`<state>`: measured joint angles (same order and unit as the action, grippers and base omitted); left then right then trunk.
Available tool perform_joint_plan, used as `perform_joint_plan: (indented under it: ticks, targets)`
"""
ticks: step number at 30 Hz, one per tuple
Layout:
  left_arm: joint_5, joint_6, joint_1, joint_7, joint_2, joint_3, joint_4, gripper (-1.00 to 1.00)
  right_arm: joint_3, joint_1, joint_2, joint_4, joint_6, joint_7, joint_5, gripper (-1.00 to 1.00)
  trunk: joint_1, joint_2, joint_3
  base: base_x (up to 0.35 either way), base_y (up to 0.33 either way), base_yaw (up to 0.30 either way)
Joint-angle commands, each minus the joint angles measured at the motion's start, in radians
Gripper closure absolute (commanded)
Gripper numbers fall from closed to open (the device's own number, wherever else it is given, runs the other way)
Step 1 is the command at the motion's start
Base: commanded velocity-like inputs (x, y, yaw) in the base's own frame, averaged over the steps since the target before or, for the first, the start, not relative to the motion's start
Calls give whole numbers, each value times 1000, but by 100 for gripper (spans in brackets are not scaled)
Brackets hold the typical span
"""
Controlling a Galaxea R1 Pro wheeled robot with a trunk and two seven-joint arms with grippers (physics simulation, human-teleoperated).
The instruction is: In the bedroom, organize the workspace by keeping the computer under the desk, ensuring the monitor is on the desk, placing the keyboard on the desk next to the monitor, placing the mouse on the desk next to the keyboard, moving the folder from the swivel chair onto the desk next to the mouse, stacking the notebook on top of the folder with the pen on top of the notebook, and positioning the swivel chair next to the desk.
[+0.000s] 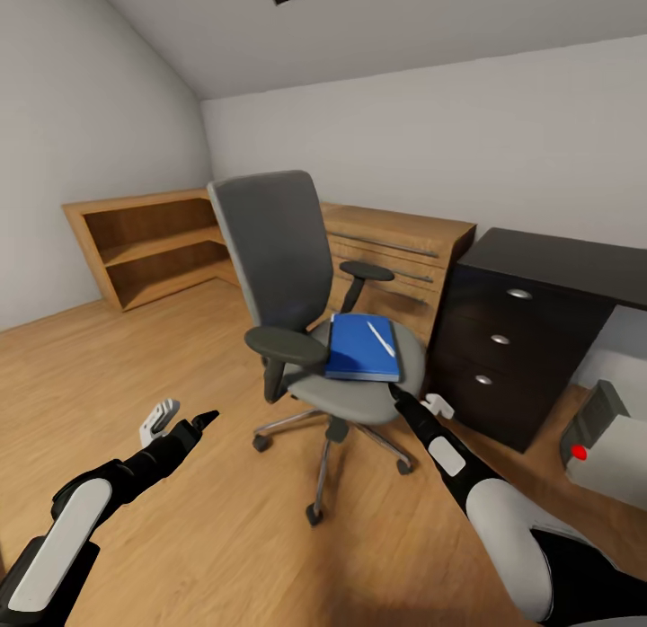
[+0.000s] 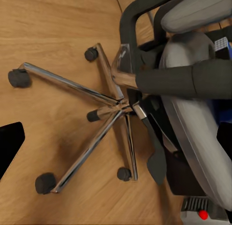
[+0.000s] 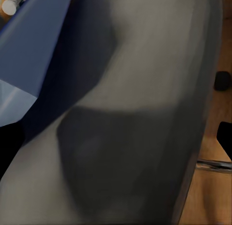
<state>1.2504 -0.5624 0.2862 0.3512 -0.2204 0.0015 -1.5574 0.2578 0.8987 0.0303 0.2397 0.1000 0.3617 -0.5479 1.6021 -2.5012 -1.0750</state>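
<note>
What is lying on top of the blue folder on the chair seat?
A thin white pen lies on the folder, which rests flat on the swivel chair seat. Anything beneath the folder is covered, so a notebook cannot be confirmed.

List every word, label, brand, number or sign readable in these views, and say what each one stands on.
None: no readable text in any view.
The blue folder, swivel chair, black desk and computer carry no lettering; the computer shows only a red dot light.
</note>
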Motion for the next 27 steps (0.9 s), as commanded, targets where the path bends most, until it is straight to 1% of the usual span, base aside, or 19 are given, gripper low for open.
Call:
perform_joint_plan:
  ticks: [1,16,22,27]
  targets:
    - [11,-2,1,9,0,0,-1,-100,-12,0,0,-5,1,4,-4,-100,1,0,-1,327,127,1]
    - [11,-2,1,9,1,0,-1,-100,-12,0,1,-6,1,6,-4,-100,1,0,-1,322,142,0]
    - [11,-2,1,9,1,0,-1,-100,-13,0,2,-5,2,6,-4,-100,1,0,-1,63,24,0]
    - [11,-2,1,9,1,0,-1,-100,-14,0,3,-5,3,5,-3,-100,1,0,2,2,1,114]
